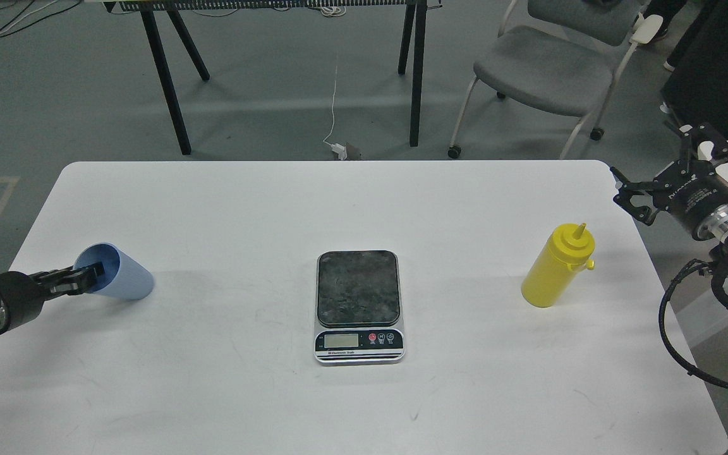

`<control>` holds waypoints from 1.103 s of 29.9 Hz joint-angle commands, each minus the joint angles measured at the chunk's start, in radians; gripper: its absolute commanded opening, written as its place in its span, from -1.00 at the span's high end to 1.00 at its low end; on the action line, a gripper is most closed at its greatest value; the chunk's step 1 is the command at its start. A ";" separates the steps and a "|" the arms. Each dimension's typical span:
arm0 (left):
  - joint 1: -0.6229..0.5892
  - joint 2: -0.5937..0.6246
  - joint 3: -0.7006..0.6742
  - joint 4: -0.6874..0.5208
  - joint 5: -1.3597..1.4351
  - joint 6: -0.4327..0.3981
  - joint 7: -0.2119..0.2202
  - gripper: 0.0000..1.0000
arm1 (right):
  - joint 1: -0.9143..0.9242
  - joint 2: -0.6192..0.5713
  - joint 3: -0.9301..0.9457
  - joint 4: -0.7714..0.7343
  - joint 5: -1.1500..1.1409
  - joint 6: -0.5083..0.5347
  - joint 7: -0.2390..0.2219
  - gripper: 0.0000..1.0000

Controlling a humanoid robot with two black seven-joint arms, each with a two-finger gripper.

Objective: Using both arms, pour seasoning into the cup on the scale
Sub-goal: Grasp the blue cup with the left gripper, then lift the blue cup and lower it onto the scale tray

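Observation:
The light blue cup point(121, 282) lies tipped over at the table's left side, its mouth facing left towards my left gripper point(90, 279). The gripper's fingers are close together at the cup's rim and seem pinched on it. The scale point(358, 306) sits in the middle of the table with nothing on its dark platform. The yellow seasoning bottle point(556, 267) stands upright at the right. My right gripper point(661, 165) is open and empty, above and to the right of the bottle, past the table's right edge.
The white table point(339, 202) has rounded corners. Beyond its far edge are a grey chair point(544, 66) at the right, black table legs point(165, 76), and a white cable point(334, 95) on the floor. Black cable loops hang off my right arm point(673, 328).

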 commanded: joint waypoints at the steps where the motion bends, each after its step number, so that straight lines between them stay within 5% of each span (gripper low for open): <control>1: -0.004 0.001 -0.003 0.001 -0.007 0.000 0.000 0.88 | 0.000 0.006 0.002 -0.001 0.000 0.000 0.000 -0.99; 12: -0.033 0.016 -0.007 -0.022 -0.010 -0.018 0.000 1.00 | -0.001 0.007 0.002 -0.002 0.000 0.000 0.000 -0.99; 17: -0.080 0.083 -0.005 -0.160 -0.009 -0.077 0.000 1.00 | -0.001 0.007 0.005 -0.004 0.000 0.000 0.000 -0.99; 25: -0.336 0.104 -0.005 -0.288 0.131 -0.293 0.000 0.98 | -0.001 0.007 0.003 -0.005 0.000 0.000 0.000 -0.99; 33: -0.479 -0.050 -0.003 -0.381 0.373 -0.426 0.000 0.97 | -0.001 0.007 0.006 -0.014 0.000 0.000 0.000 -0.99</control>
